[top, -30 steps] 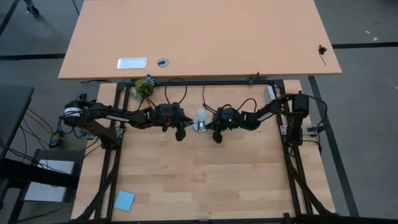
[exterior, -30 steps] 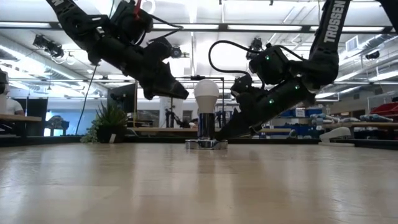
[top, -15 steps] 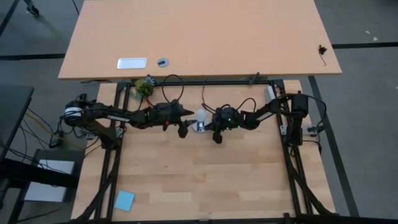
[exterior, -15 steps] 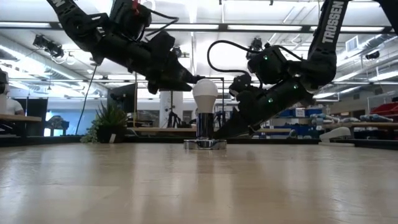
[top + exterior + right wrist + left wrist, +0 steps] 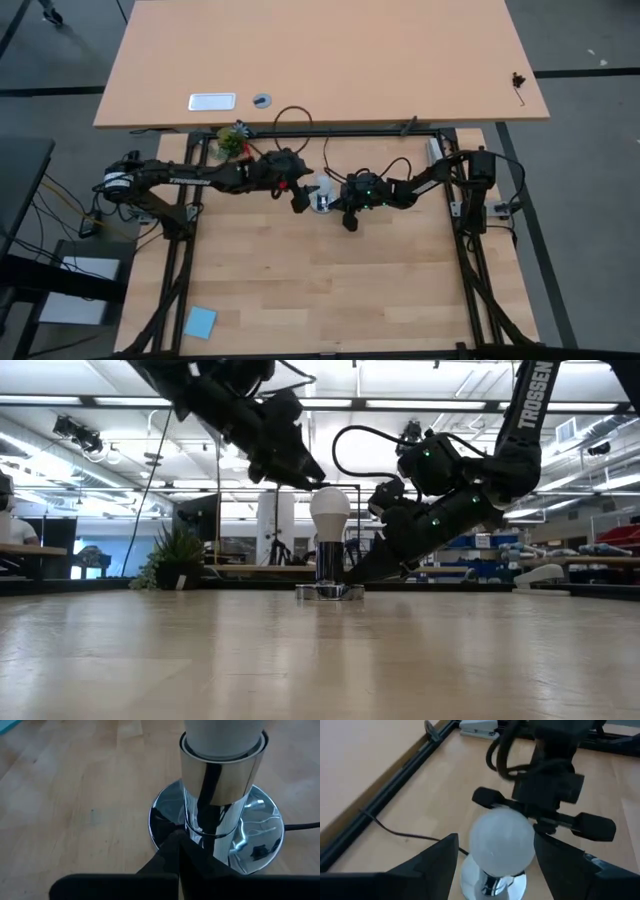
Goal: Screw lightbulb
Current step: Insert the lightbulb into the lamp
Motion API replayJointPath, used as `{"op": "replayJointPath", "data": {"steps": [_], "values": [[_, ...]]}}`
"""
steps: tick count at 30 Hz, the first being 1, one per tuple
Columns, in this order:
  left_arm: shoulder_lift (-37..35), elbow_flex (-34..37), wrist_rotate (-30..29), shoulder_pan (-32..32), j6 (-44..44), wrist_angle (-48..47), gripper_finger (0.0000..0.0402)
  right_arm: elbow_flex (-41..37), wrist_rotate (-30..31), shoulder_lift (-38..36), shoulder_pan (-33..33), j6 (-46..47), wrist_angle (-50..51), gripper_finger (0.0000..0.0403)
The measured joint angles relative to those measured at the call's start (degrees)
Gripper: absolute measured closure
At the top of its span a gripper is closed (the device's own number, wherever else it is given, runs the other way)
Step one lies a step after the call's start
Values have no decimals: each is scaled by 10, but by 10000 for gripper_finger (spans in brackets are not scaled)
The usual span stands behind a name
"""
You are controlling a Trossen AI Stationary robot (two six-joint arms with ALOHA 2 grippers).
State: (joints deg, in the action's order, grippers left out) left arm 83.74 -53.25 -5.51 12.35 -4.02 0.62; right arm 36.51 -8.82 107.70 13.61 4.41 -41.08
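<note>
Two grippers flank the bulb (image 5: 330,513), upright in its socket (image 5: 331,591) at table centre. Left gripper (image 5: 492,855), now raised over it, spreads open; right gripper (image 5: 180,862) sits shut beside the socket stem.

The dark left arm is reaching in from the left, its black two-finger left pincer (image 5: 492,865) hanging spread wide near mid-worktop. The dark right arm is stretching opposite, its right pincer (image 5: 180,850) angling low, fingers together.
</note>
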Motion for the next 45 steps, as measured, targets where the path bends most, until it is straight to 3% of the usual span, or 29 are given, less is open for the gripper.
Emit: {"op": "replayJointPath", "data": {"steps": [6,26,45], "values": [[8,-22,54,8,8,-17,134,0,-5,0,0,-3,1,396],[72,-22,77,18,38,12,135,1,-13,-1,0,-14,8,396],[78,-21,-11,-18,-25,24,156,1,-13,-1,0,11,7,396]]}}
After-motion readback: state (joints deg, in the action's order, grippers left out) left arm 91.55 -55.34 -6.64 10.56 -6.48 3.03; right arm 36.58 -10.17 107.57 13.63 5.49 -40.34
